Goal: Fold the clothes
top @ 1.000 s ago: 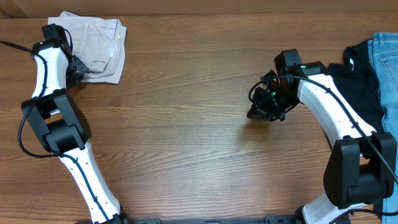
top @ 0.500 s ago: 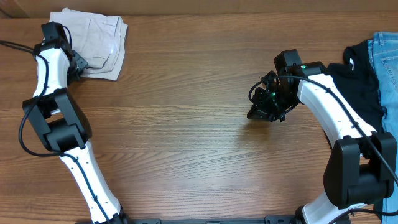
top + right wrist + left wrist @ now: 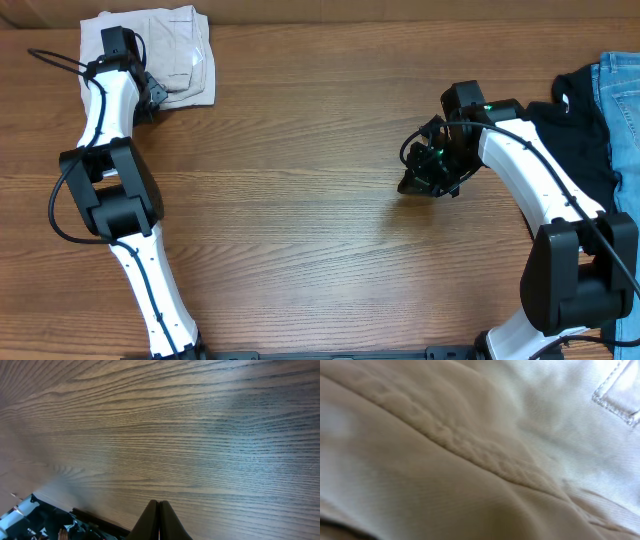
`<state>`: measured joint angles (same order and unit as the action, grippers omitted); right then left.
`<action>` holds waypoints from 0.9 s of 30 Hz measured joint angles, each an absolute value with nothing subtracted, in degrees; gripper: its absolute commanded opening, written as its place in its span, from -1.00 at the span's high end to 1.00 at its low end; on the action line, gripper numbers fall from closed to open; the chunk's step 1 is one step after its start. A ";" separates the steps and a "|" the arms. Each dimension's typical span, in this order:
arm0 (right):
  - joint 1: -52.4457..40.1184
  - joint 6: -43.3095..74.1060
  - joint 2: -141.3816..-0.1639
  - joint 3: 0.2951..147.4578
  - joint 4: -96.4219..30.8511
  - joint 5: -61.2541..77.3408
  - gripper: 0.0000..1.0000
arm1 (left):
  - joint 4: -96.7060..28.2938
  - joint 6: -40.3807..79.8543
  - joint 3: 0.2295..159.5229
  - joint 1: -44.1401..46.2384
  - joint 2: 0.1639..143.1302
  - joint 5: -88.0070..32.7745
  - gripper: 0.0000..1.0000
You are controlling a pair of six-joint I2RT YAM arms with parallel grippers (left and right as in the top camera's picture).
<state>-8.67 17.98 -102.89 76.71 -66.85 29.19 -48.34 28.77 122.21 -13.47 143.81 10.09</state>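
A: Where is the left gripper (image 3: 152, 92)?

B: At the far left of the table (image 3: 300, 200), with its tip at the near edge of the shorts (image 3: 170, 50). From overhead the beige cloth spreads away from the tip, beyond it and to both sides, as 1 loosely folded bundle.

A: Does it have hold of them?

B: I cannot tell. The left wrist view is filled edge to edge by the shorts (image 3: 470, 450), very close to the lens. A puckered seam (image 3: 485, 457) runs diagonally across it and a stitched flap corner (image 3: 615, 400) sits at the upper right. None of the gripper's fingers show there, and from overhead the head is too small and dark to read the gap.

A: And the right gripper (image 3: 415, 182)?

B: Its 2 fingers are pressed flat together with nothing between them. In the right wrist view the right gripper (image 3: 159, 519) points at bare wood grain, low over the table (image 3: 175, 435).

A: What lies near it?

B: Nothing lies just beside it. The shorts are well apart from it, across the table toward the other arm. On its outer side, behind its own forearm, a black garment (image 3: 580, 130) lies at the table's right edge. Blue jeans (image 3: 622, 100) lie just beyond that, touching or overlapping it.
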 measured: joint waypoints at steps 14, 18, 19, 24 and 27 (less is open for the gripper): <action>-8.67 17.98 -102.89 76.71 -66.92 29.19 0.92 | -48.60 28.05 122.23 -18.68 143.81 9.65 0.87; -8.64 17.98 -102.89 76.71 -66.92 29.21 0.92 | -48.31 28.01 122.23 -20.69 143.81 9.69 0.86; -8.64 17.96 -102.89 76.71 -66.92 29.19 0.92 | -48.27 27.90 122.23 -20.80 143.81 9.69 0.86; -8.67 17.96 -102.89 76.71 -66.87 29.19 0.92 | -48.16 27.00 122.23 -20.75 143.81 9.89 0.92; -8.67 17.93 -102.89 76.71 -66.92 29.17 0.92 | -48.18 26.76 122.23 -20.73 143.81 9.91 0.92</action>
<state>-8.67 17.93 -102.89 76.71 -66.92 29.17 -48.18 26.76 122.23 -20.73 143.81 9.91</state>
